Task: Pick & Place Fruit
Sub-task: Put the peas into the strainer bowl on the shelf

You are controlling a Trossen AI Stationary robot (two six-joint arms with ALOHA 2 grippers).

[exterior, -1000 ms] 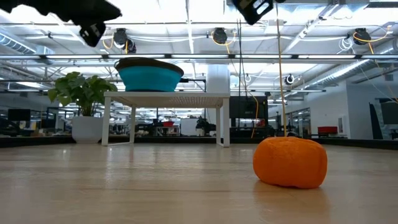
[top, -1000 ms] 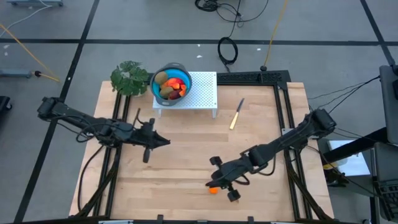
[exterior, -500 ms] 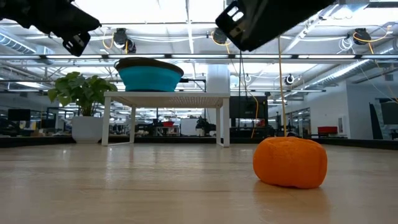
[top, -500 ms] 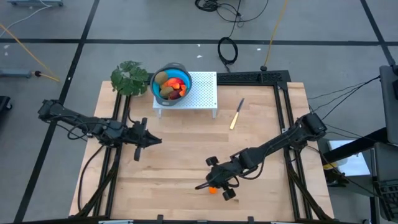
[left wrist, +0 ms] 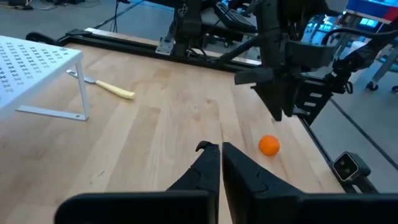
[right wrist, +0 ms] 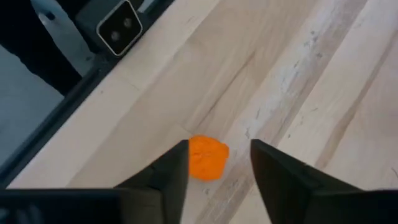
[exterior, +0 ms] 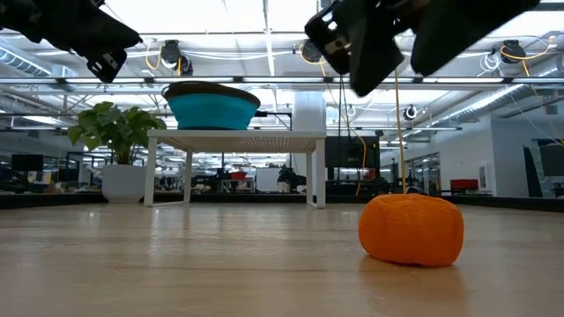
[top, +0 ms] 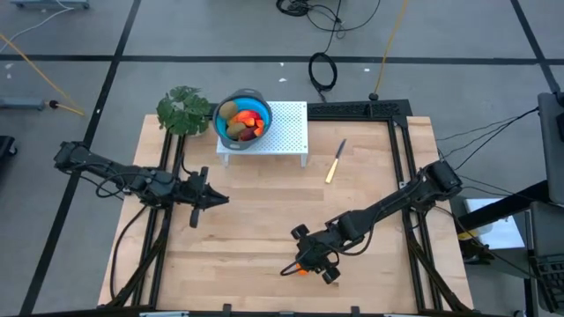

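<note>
Since half a second ago we've seen the right gripper (right wrist: pixel 219 163) drop a bit and spread its jaws from shut to partly open, hovering over the orange ball (right wrist: pixel 208 158), which sits on the bare tabletop (top: pixel 256 202) lined up with the gap between the fingers, not touched. It's a small, slightly lumpy bright-orange ball near the front edge. The left gripper (left wrist: pixel 220 163) waits mid-left, jaws closed on nothing.

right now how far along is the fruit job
Mostly done: the blue bowl on the white rack already holds several fruit pieces. In hand: the right hand hangs open above the orange ball on the table, not gripping it yet. Left: grab that ball and carry it to the bowl. The left hand waits shut.
</note>
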